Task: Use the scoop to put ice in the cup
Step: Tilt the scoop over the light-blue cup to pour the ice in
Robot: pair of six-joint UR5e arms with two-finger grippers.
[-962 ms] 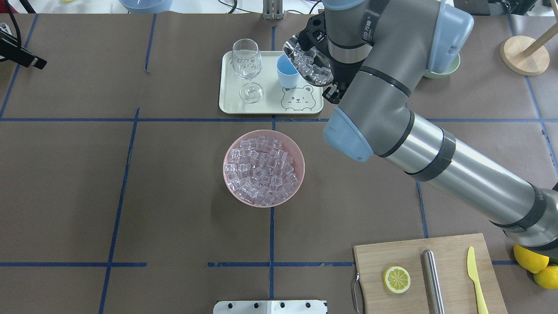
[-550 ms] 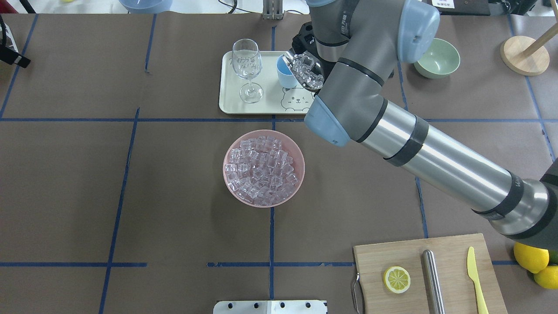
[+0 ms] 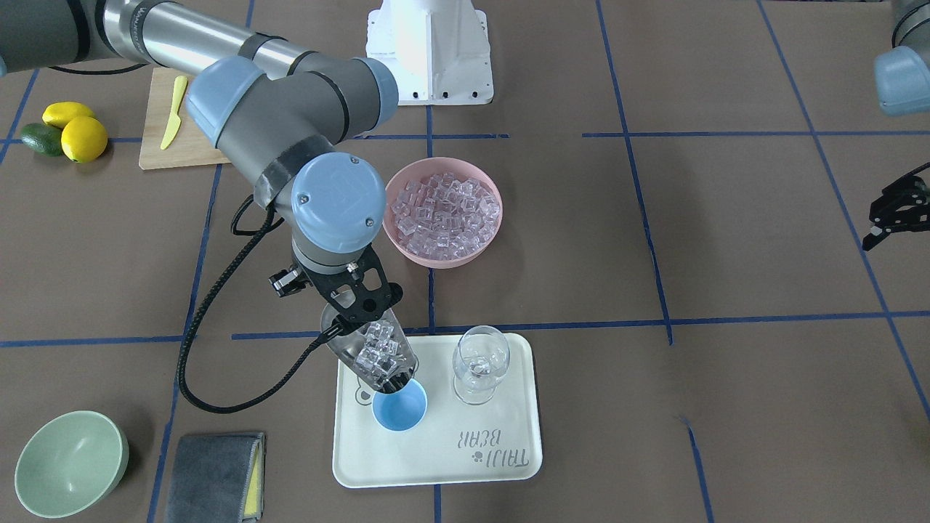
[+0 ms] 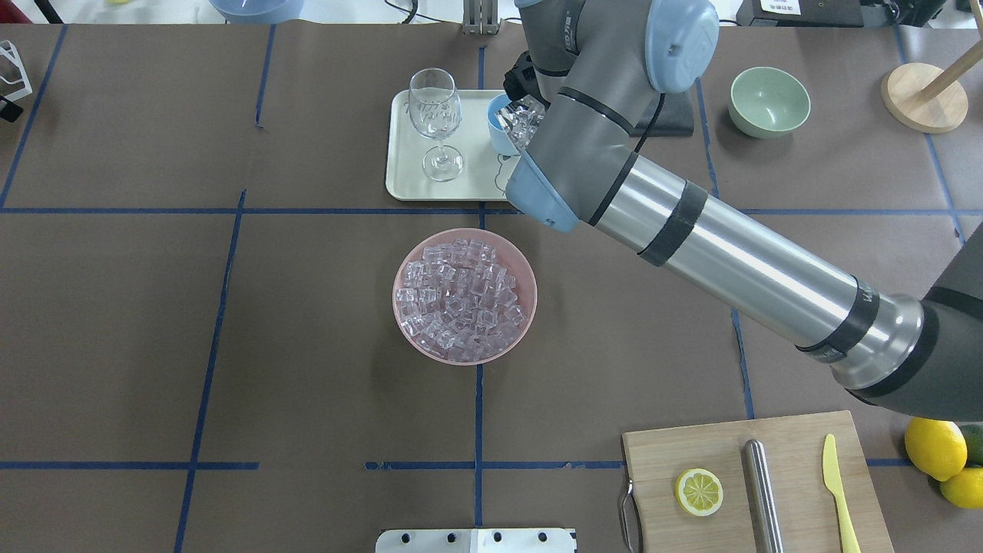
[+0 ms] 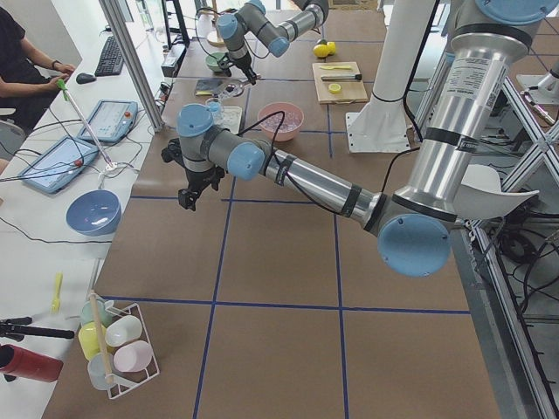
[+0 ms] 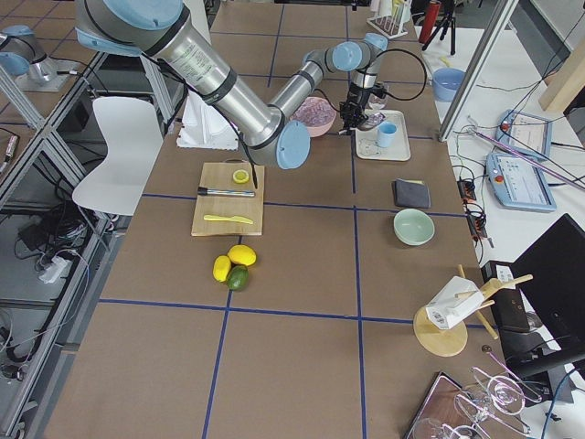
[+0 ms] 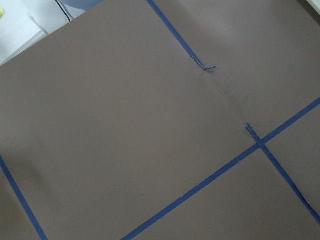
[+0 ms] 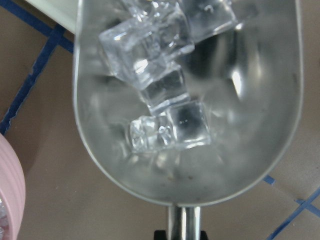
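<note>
My right gripper (image 3: pixel 355 311) is shut on the rod handle of the silver scoop (image 3: pixel 370 354). The scoop is tilted mouth-down, its lip at the rim of the light-blue cup (image 3: pixel 399 408) on the cream tray (image 3: pixel 501 450). Several clear ice cubes (image 8: pixel 150 50) lie in the scoop's trough (image 8: pixel 190 165), bunched toward the mouth. In the overhead view the scoop (image 4: pixel 522 119) hangs over the cup (image 4: pixel 496 130), and the arm hides the gripper. The cup's inside looks empty. My left gripper (image 3: pixel 895 214) hangs far off at the table's side, holding nothing; it is open.
A pink bowl (image 4: pixel 397 296) full of ice cubes (image 4: pixel 465 296) sits at mid-table. A wine glass (image 4: pixel 435 115) stands on the tray beside the cup. A green bowl (image 4: pixel 769 100), a grey cloth (image 3: pixel 214 476) and a cutting board (image 4: pixel 791 499) lie to the robot's right.
My right arm has swung left with the scoop, bringing its mouth from beside the cup to over its rim and tipping it further. My left gripper has drawn back almost past the overhead view's left edge.
</note>
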